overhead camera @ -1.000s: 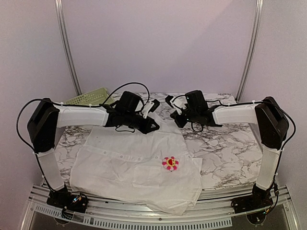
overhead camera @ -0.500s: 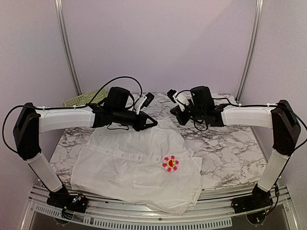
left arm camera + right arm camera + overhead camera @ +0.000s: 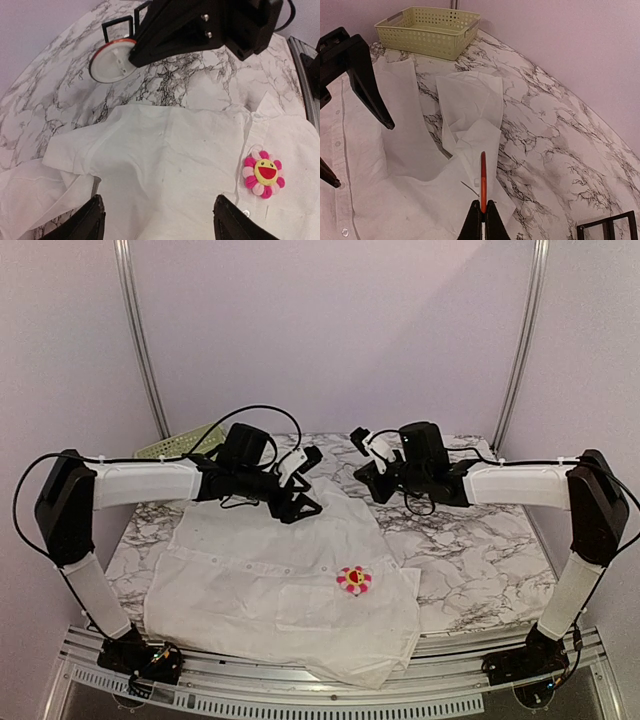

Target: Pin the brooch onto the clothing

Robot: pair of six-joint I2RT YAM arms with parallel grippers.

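Observation:
The clothing, a white button-front shirt (image 3: pixel 270 590), lies spread on the marble table, collar (image 3: pixel 470 105) toward the right. The brooch (image 3: pixel 354 581), a pink-petalled flower with a yellow smiling face (image 3: pixel 262 171), sits on the shirt's front near the button row. My left gripper (image 3: pixel 300 508) hovers open over the shirt's upper part, with nothing between its fingers (image 3: pixel 158 210). My right gripper (image 3: pixel 365 447) is shut on a thin round white disc with an orange rim (image 3: pixel 112 61). The right wrist view shows that disc edge-on (image 3: pixel 483 175) above the sleeve.
A pale green perforated basket (image 3: pixel 427 30) stands at the back left corner of the table (image 3: pixel 480 560), against the wall. Bare marble lies right of the shirt. The shirt's side hangs over the near edge by the metal rail (image 3: pixel 300 695).
My left gripper has gone from shut to wide open over the shirt's upper part. The right arm, stretched out earlier, has moved a little with the disc in the last half second.

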